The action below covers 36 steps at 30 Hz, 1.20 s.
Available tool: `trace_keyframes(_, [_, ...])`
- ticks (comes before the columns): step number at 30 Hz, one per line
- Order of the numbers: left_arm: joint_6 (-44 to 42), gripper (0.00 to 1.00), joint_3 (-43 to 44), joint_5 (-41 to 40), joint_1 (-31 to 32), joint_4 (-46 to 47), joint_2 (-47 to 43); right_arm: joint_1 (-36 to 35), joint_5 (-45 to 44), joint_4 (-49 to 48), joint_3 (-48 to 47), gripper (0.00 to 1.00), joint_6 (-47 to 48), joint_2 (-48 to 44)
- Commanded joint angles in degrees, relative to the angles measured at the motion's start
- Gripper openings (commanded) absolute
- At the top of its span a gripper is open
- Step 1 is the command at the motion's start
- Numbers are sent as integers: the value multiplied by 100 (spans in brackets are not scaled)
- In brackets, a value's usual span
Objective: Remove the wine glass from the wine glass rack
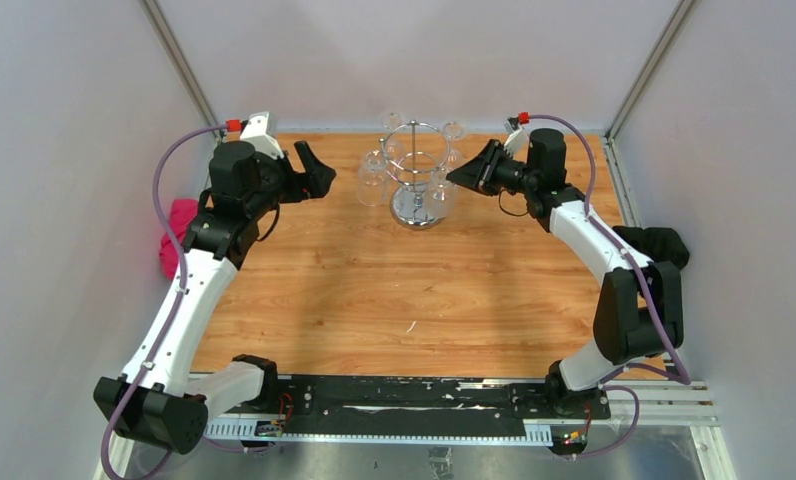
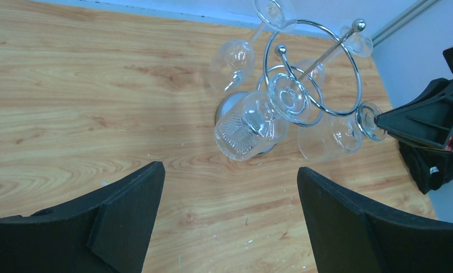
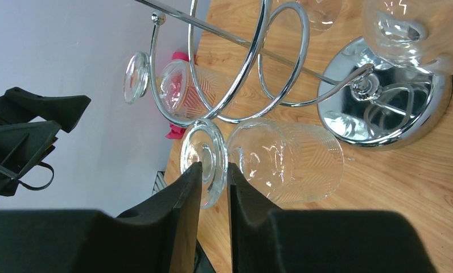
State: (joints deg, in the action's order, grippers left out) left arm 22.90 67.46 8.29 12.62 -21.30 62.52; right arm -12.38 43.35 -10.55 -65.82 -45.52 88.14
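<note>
The wine glass point(image 3: 287, 162) is hanging at lower centre of the right wrist view, its foot hooked on the wine glass rack point(image 3: 252, 62). The right fingers point(image 3: 191, 182) are pinching that foot, nearly closed; sliding it gently outward along the hook looks wisest. The left fingers point(image 2: 134, 196) are gaping wide, empty.

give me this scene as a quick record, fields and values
rack: wine glass rack, upright at the far middle of the table
load: several clear glasses hang bowl-down from its ring
right pincer: closed on the foot of one wine glass, which is hooked on the rack
left pincer: open, left of the rack, touching nothing
task state: glass not yet off
</note>
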Motion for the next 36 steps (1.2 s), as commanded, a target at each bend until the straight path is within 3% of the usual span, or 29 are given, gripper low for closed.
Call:
trace_keyframes(1, [-57,92,-75,-40,12,97,-126,-80,-15,12,-196,24,-40,-8])
trace_keyframes(11, [-75,92,-50,-71,12,80,-161,-71,-38,101,-124,20,-105,-171])
trace_keyframes(22, [-92,92,-31,-84,12,57,-191,-63,15,131,-141,37,-234,-257])
trace_keyframes(36, [-75,92,-31,-47,12,68,-199,14,-94,410,-132,34,-124,-454])
